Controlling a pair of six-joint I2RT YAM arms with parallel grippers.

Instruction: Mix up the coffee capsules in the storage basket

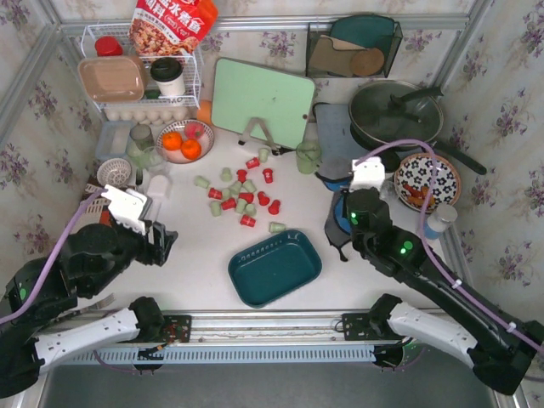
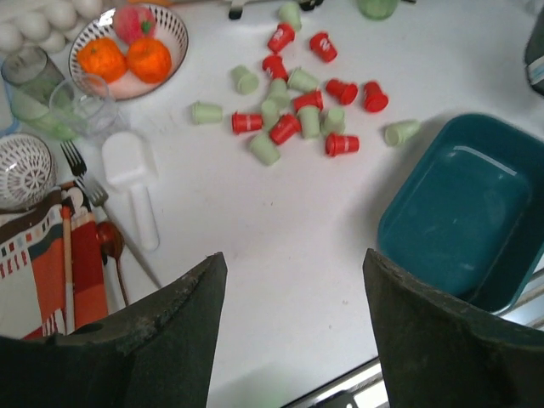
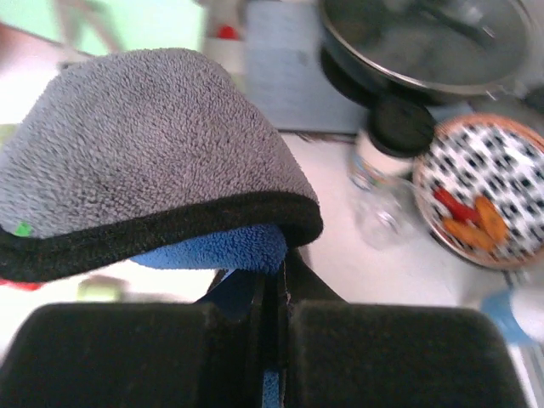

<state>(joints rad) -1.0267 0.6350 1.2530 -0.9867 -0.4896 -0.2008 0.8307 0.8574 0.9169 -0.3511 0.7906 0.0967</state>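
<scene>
The red bag [image 1: 172,24] carries white Chinese characters, perhaps "水煮鱼", though the view is too coarse to be sure. White marks on the red capsules [image 2: 247,122] are illegible.

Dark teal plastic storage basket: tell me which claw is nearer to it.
Right. The right claw, shut on a grey-and-blue fleece cloth, sits just off the dark teal plastic basket's far right corner. The left claw, open, is farther away to its left.
</scene>
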